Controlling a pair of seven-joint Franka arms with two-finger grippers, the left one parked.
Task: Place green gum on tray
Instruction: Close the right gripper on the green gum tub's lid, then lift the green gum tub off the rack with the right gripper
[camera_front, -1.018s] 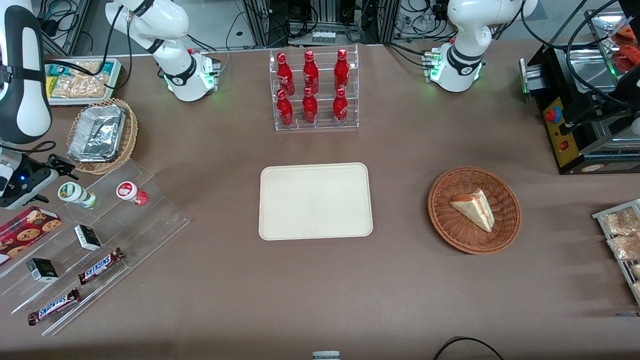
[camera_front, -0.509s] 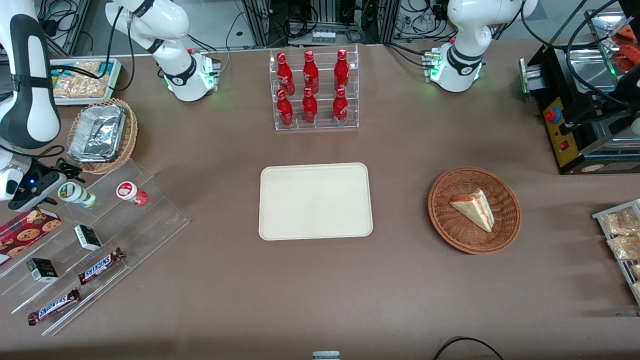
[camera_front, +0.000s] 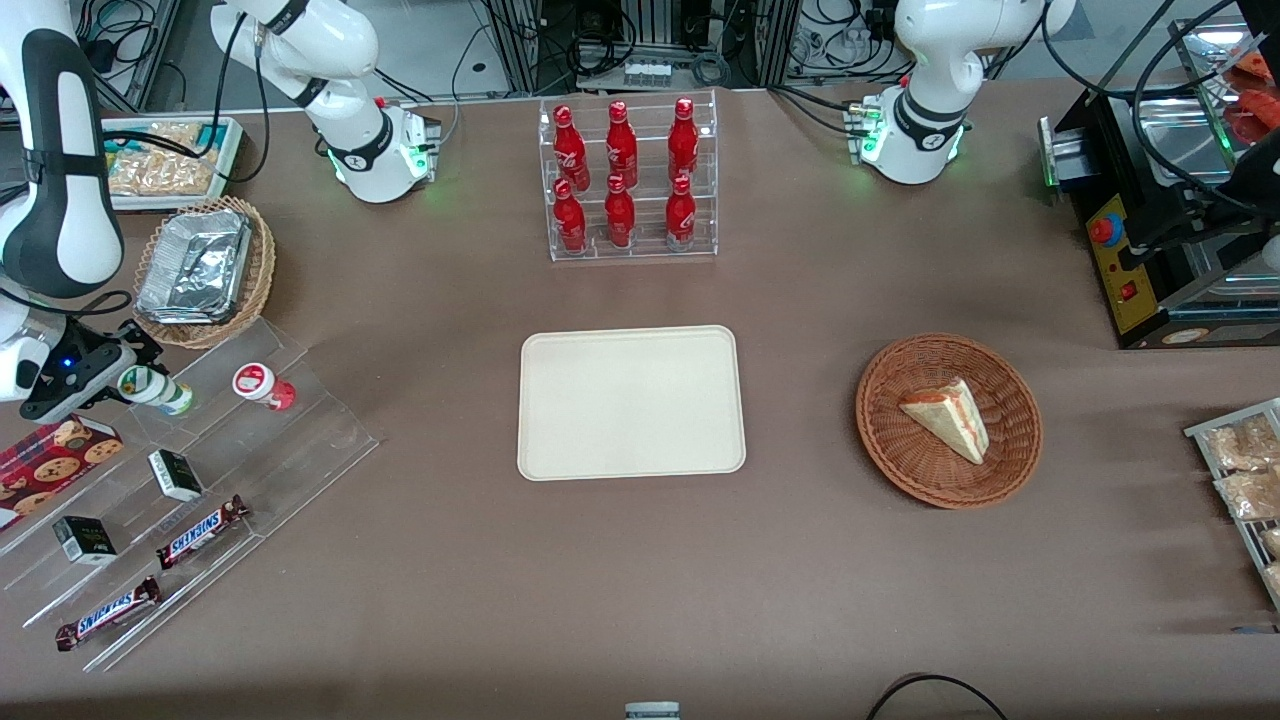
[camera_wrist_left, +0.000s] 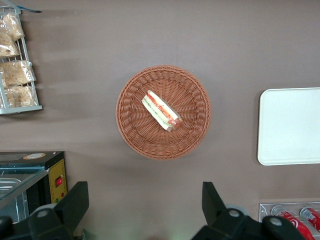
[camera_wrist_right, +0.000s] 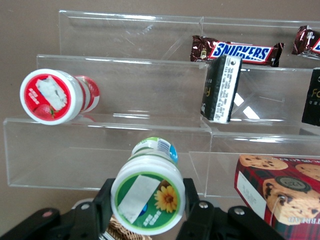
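The cream tray (camera_front: 631, 402) lies bare in the middle of the table, well apart from me, toward the parked arm's end from where I work. The clear stepped display stand (camera_front: 200, 470) stands at my end of the table.

In the last second my gripper (camera_front: 128, 372) came down to the green gum (camera_front: 152, 389) on its upper step. Now my two black fingers (camera_wrist_right: 101, 207) stand one at each side of the lid; I think they touch it, but I cannot tell if they press already. So the jaws are around the canister, not fully closed, and I judge the grasp has either just begun or is about to begin. The gum is still on its step, not yet lifted.

The red gum (camera_front: 262, 385) lies beside it, not touched. Two bars on the lower steps read "SNICKERS" (camera_wrist_right: 237, 51). The green lid shows a yellow flower (camera_wrist_right: 165, 198); its small writing I cannot read. The red box of chocolate chip cookies (camera_wrist_right: 276, 190) lies near.
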